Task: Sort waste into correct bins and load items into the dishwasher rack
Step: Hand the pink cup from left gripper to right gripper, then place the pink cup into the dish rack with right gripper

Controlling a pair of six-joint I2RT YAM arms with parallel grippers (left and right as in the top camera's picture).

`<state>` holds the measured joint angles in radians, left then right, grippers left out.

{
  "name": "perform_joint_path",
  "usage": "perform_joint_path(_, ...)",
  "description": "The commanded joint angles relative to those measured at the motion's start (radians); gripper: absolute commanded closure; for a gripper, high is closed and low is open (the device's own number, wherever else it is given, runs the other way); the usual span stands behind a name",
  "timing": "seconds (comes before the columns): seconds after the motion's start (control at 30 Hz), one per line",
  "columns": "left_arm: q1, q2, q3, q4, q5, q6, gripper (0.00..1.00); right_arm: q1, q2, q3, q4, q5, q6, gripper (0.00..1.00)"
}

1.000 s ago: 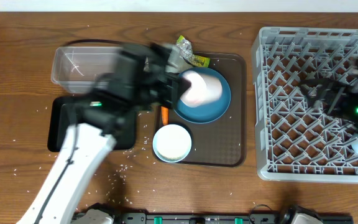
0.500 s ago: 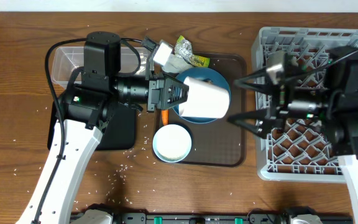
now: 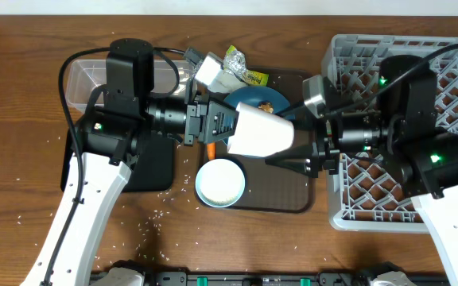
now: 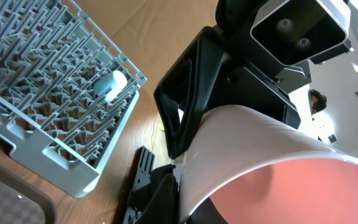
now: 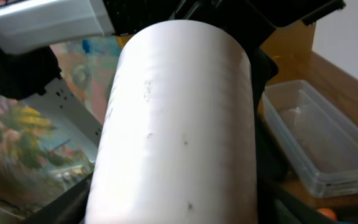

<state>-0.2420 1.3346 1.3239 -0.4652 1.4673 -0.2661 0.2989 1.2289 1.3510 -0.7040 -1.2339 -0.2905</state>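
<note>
The left gripper (image 3: 227,127) is pinching the small white cup with pink inside (image 3: 261,131) by its mouth end and holding it in the air over the middle of the overhead frame, above the brown serving tray (image 3: 300,191). The cup is lying on its side, its long axis running left to right and dipping slightly toward the right; its closed base is pointing right and its pink mouth left. The right gripper (image 3: 286,137) is reaching in from the right with its fingers spread wide, one above and one below the cup's base end; whether they are touching it cannot be told. In the right wrist view the cup's white wall (image 5: 179,124) is filling the frame. The dark-blue plate (image 3: 270,97) is sitting just above the cup and the white bowl (image 3: 220,182) below it. The dishwasher rack (image 3: 452,79) is filling the right side, a light-blue cup (image 4: 110,85) lying in it. The yellow-green snack wrapper (image 3: 241,67) is showing print too small to read
</note>
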Motion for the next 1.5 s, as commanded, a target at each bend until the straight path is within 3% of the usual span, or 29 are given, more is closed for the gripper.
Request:
perform_joint_path(0.0,0.005,-0.001,0.002,0.021,0.032,-0.009,0.94,0.013,0.0,0.01,0.006,0.007,0.006,0.41)
perform_joint_path(0.07,0.005,-0.001,0.002,0.037,0.032,-0.009,0.91,0.009,-0.002,0.01,0.005,0.04,0.016,0.44)
perform_joint_path(0.13,0.007,-0.001,0.002,0.046,0.025,-0.009,0.56,-0.006,-0.009,0.01,0.005,0.116,0.069,0.46)
perform_joint_path(0.17,0.013,-0.001,0.002,0.049,0.011,-0.009,0.46,-0.021,-0.017,0.01,0.002,0.16,0.098,0.46)
perform_joint_path(0.23,0.031,-0.001,0.002,0.049,-0.024,-0.009,0.3,-0.06,-0.037,0.01,-0.011,0.224,0.132,0.47)
perform_joint_path(0.33,0.078,-0.001,0.002,0.048,-0.077,-0.009,0.19,-0.153,-0.072,0.01,-0.043,0.352,0.234,0.47)
perform_joint_path(0.63,0.156,-0.001,0.002,0.04,-0.107,-0.017,0.17,-0.596,-0.1,0.01,-0.248,0.807,0.437,0.46)
perform_joint_path(0.87,0.156,-0.001,0.002,0.018,-0.107,-0.017,0.17,-0.917,-0.018,0.01,-0.302,1.026,0.633,0.46)
perform_joint_path(1.13,0.156,-0.001,0.002,-0.015,-0.107,-0.016,0.17,-1.151,0.159,0.01,-0.26,1.043,0.851,0.46)
perform_joint_path(1.47,0.156,-0.001,0.002,-0.05,-0.108,0.003,0.17,-1.336,0.294,0.01,-0.196,1.004,0.927,0.46)
